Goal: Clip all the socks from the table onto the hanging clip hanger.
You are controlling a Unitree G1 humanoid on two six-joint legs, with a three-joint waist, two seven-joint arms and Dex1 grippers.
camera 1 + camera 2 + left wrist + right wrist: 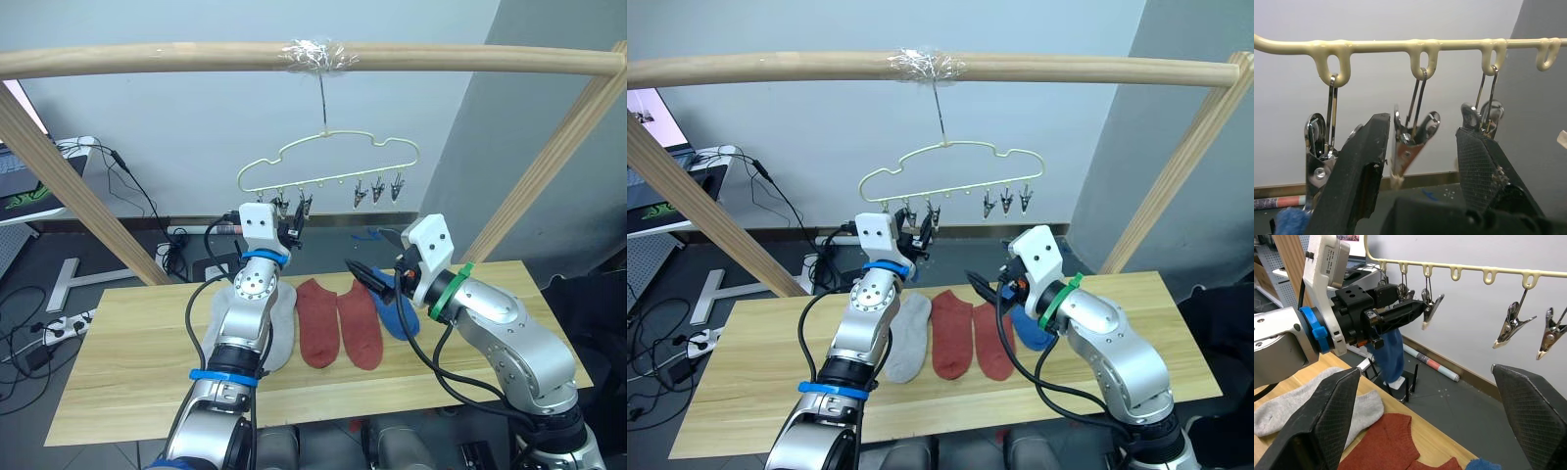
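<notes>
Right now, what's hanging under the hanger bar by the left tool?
Metal clips hang from the clip hanger; a blue sock dangles beside the open left tool. Which clip holds it is covered.

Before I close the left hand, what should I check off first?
1. Left hand open, fingers either side of a clip: ok.
2. Fingers touching that clip: not ok, gaps on both sides.
3. Hanging blue sock held by a clip: cannot tell.
4. Right hand open and empty: ok.
5. Right-end clips on the clip hanger free: ok.
6. Socks all off the table: not ok, red socks and a grey sock lie there.
</notes>
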